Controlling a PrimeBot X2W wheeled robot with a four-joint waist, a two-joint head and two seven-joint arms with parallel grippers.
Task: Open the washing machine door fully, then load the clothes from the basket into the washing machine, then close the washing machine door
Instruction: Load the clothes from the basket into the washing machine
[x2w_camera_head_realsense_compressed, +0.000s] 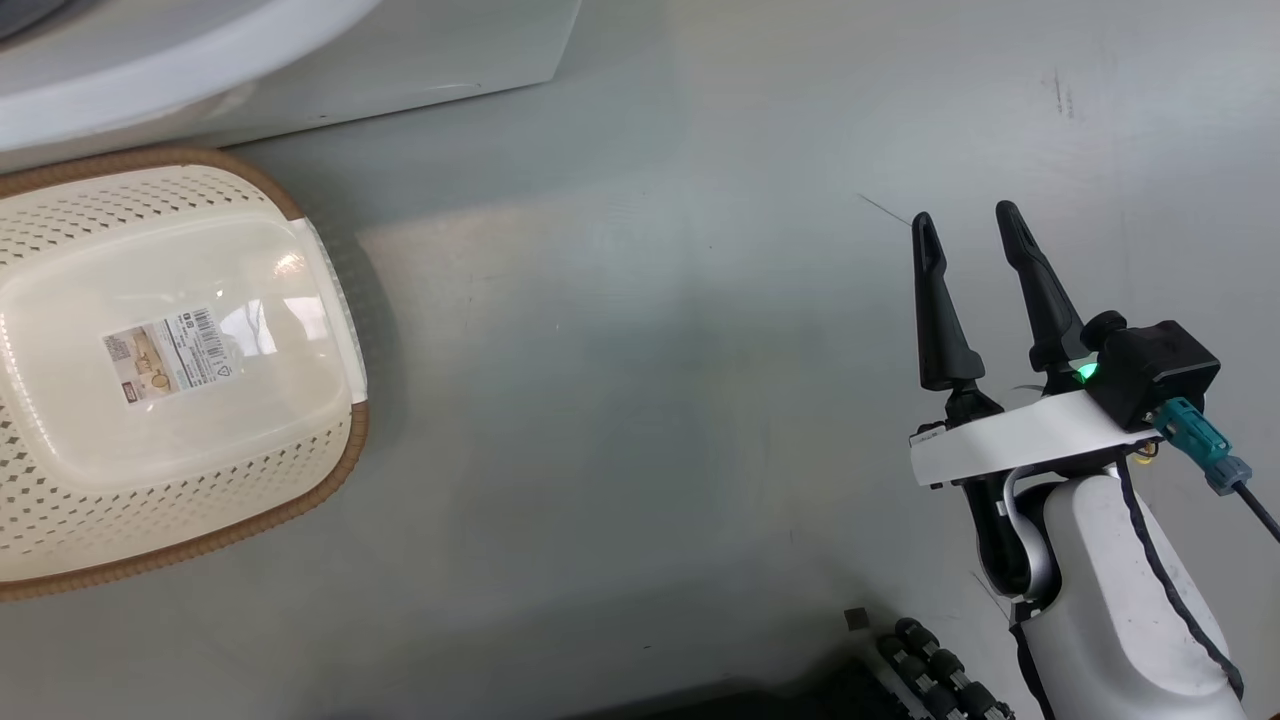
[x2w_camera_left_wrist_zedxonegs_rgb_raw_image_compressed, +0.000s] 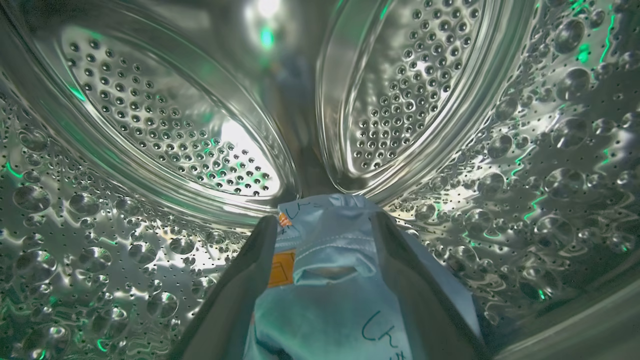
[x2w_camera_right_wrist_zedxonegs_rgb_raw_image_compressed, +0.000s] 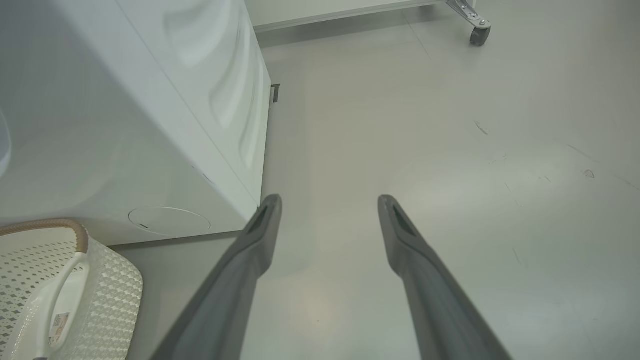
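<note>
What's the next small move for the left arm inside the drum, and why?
Probably draw the left gripper straight back out of the drum: its fingers stand spread, the blue garment lies between them, seemingly unpinched, and the basket looks empty.

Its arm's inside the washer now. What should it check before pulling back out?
1. Basket emptied: ok, just its label inside.
2. Blue garment inside the steel drum: ok.
3. Left gripper spread open: ok.
4. Garment free of it: cannot tell, the cloth lies between its fingers.
5. Right gripper open and empty above the floor: ok.
</note>
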